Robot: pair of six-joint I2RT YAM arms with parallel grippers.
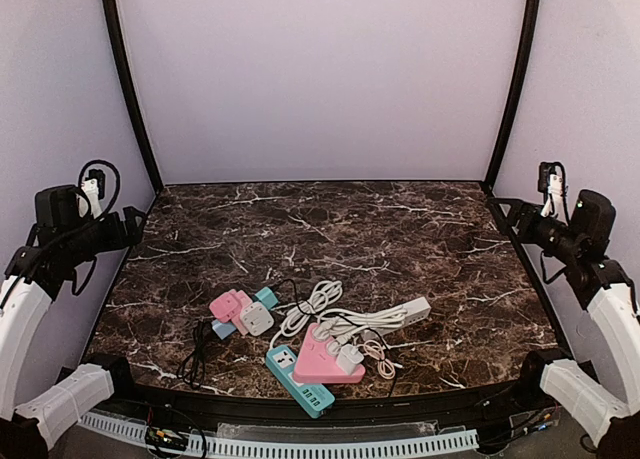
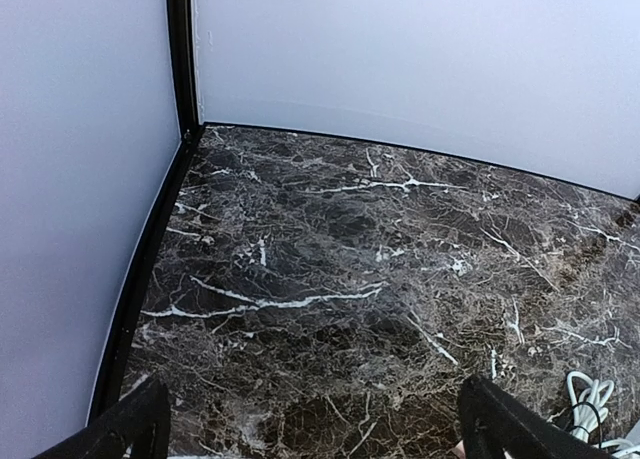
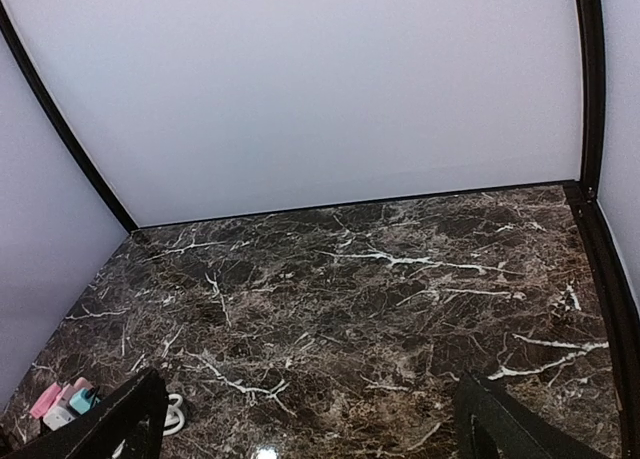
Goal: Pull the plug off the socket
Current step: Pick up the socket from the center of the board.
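- Only the top view showed the white plug [image 1: 348, 358] seated in the pink socket [image 1: 322, 365], by the table [image 1: 420, 229] front edge.
- L wrist view: just the white cable coil [image 2: 590, 397]. R wrist view: pink adapters [image 3: 60, 399].
- L gripper [image 1: 133, 226] & R gripper [image 1: 505, 212] were raised well beyond the socket, one each side, fingers spread, nothing held.
- Plug looked blocky, upright.

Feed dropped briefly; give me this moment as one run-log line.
left gripper open, empty | right gripper open, empty | white plug in pink socket | pull not begun
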